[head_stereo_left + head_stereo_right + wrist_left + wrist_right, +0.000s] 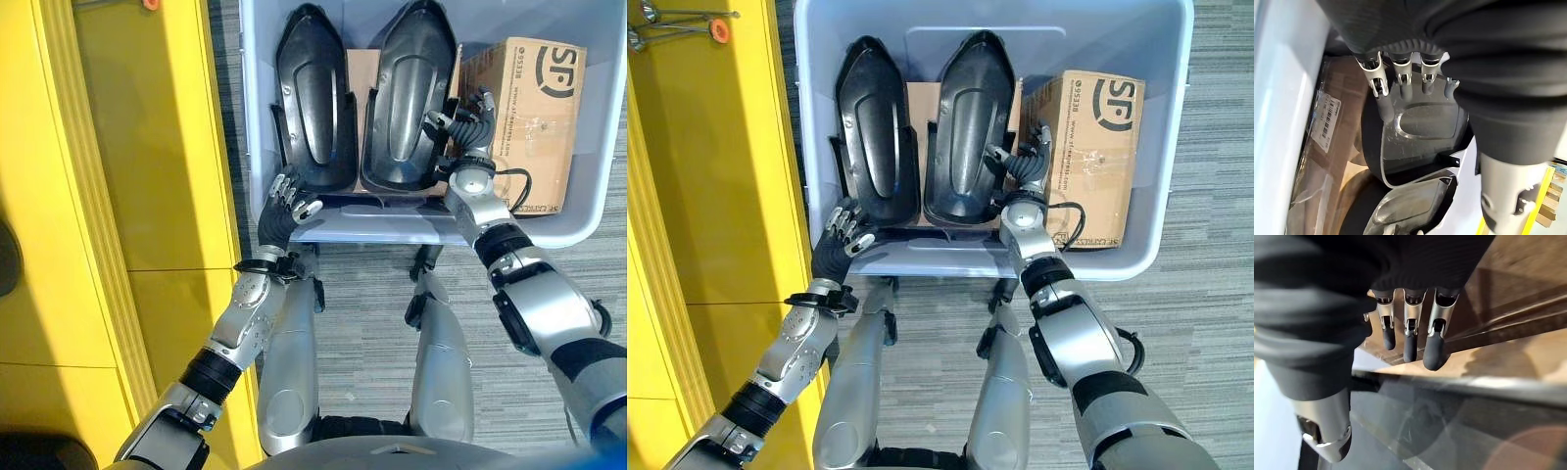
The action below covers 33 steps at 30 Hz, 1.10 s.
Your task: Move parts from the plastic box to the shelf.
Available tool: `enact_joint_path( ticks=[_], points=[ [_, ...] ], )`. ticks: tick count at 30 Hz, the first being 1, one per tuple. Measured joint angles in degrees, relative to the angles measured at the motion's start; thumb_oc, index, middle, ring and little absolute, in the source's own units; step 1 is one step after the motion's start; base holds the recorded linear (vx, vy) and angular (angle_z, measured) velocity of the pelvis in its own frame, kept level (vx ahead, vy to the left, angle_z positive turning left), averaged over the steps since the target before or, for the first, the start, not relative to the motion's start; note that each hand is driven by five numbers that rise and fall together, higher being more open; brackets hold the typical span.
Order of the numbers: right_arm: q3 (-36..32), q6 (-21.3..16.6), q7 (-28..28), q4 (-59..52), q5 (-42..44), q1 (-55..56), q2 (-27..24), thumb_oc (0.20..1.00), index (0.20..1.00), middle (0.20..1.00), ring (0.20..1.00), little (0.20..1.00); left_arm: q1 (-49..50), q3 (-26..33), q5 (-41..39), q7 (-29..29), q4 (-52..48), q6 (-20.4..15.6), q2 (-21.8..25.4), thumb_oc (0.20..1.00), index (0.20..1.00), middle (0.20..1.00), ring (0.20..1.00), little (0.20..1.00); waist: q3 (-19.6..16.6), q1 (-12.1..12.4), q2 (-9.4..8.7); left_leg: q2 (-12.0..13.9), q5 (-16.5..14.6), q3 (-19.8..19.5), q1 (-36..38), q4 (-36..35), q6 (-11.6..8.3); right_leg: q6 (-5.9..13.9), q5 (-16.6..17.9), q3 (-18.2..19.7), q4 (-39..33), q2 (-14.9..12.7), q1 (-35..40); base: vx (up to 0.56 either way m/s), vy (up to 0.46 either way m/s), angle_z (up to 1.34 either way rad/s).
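Left hand: the left hand [285, 201] sits at centre left of the left eye view, at the near rim of the plastic box [257, 147]. Its fingers are loosely bent and hold nothing; its own wrist view shows the fingertips [1387, 109] just short of a black part.

Right hand: the right hand [1024, 162] is inside the box at centre right, in the gap between the right-hand part and the cardboard box. Fingers are relaxed and slightly curved, thumb apart, gripping nothing.

Plastic box: pale blue-grey, filling the upper middle of both eye views, standing on grey striped floor.

Parts: two long black moulded shells stand side by side in the box, the left part [313, 98] and the right part [407, 93], each narrowing toward the far end.

Cardboard box: a brown cardboard box [1097, 147] lies at the right end of the bin, just beside the right part.

Shelf: a yellow shelf [127, 147] runs along the left edge.

Handling: the shells look rigid, glossy and probably slippery, fairly light for their bulk. A hold on both long edges near the broad near end seems surest.
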Motion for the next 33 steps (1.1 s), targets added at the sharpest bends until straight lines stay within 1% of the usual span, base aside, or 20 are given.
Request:
enact_joint_path(
  ticks=[2, 10, 13, 25, 26, 27, 28, 33],
  points=[
    [0.00, 0.29, 0.18, 2.93, -0.31, -1.40, -0.53, 1.000, 1.000, 1.000, 1.000, 1.000, -0.39, -0.56, -0.34, -0.01, -0.37, 0.01, -0.14, 1.000, 1.000, 1.000, 1.000, 1.000, 0.08, 0.98, 0.39, 0.00, 0.11, -0.13, -0.33, -0.18, -0.05, -0.06, -0.14, -0.02, 0.30, 0.00, -0.49, -0.03, 0.010, 0.01],
    [-0.04, 0.96, 0.38, 7.26, -0.29, -2.38, -0.92, 1.000, 1.000, 1.000, 1.000, 1.000, -0.28, -1.02, -0.36, -0.03, -0.62, 0.00, 0.08, 1.000, 1.000, 1.000, 1.000, 1.000, 0.02, 2.13, 1.22, -0.16, 0.24, -0.86, -0.51, -0.01, -0.08, -0.13, -0.89, -0.49, 1.59, -0.25, -0.65, 0.02, -0.001, 0.03],
    [-0.25, 0.95, 0.56, 8.42, -0.28, -2.57, -1.26, 1.000, 1.000, 1.000, 1.000, 1.000, -0.48, -1.08, -0.34, -0.03, -0.66, -0.03, 0.09, 1.000, 1.000, 1.000, 1.000, 1.000, -0.13, 2.12, 1.56, -0.25, 0.39, -1.51, -1.30, 0.16, -0.19, -0.25, -1.69, -0.83, 3.09, -0.46, -1.61, -0.01, 0.021, 0.07],
    [-1.15, 0.94, 1.83, 9.03, -0.32, -2.65, -2.40, 1.000, 1.000, 1.000, 1.000, 1.000, -1.90, -2.21, -0.35, -0.19, -1.16, -0.05, 0.06, 1.000, 1.000, 1.000, 1.000, 1.000, -0.17, 2.33, 1.66, -0.77, 0.72, -2.19, -2.84, 0.97, -0.21, -0.74, -3.78, -0.89, 7.81, -1.68, -4.43, 0.00, 0.010, 0.03],
    [-1.16, 0.94, 2.03, 9.03, -0.32, -2.66, -2.45, 0.586, 0.586, 0.586, 0.586, 0.586, -1.93, -2.22, -0.36, -0.25, -1.16, -0.04, 0.05, 1.000, 1.000, 1.000, 1.000, 1.000, -0.17, 2.29, 1.66, -0.79, 0.73, -2.16, -2.84, 1.00, -0.20, -0.71, -3.80, -0.81, 7.96, -1.73, -4.50, 0.00, 0.000, 0.00],
    [-1.10, 0.94, 2.35, 9.05, -0.33, -2.65, -2.53, 0.294, 0.294, 0.294, 0.294, 0.294, -1.93, -2.21, -0.36, -0.32, -1.15, -0.04, 0.05, 1.000, 1.000, 1.000, 1.000, 1.000, -0.18, 2.28, 1.68, -0.84, 0.73, -2.16, -2.84, 1.04, -0.19, -0.68, -3.82, -0.79, 8.05, -1.78, -4.51, 0.00, 0.000, 0.00],
    [-1.08, 0.94, 2.66, 9.23, -0.53, -2.65, -2.65, 0.200, 0.200, 0.200, 0.200, 0.200, -1.94, -2.22, -0.36, -0.39, -1.16, -0.03, 0.03, 1.000, 1.000, 1.000, 1.000, 1.000, -0.19, 2.28, 1.69, -0.84, 0.74, -2.17, -2.84, 1.05, -0.19, -0.65, -3.84, -0.79, 8.13, -1.81, -4.53, 0.00, 0.000, 0.00],
    [-1.66, 0.94, 2.68, 9.39, -0.71, -2.75, -2.62, 0.200, 0.200, 0.200, 0.200, 0.200, -1.96, -2.27, -0.39, -0.41, -1.15, 0.00, -0.06, 1.000, 1.000, 1.000, 1.000, 1.000, -0.26, 2.27, 1.82, -0.91, 0.75, -2.16, -2.84, 1.27, -0.18, -0.58, -3.90, -0.66, 8.50, -1.91, -4.66, 0.00, 0.000, 0.00]
  ],
)
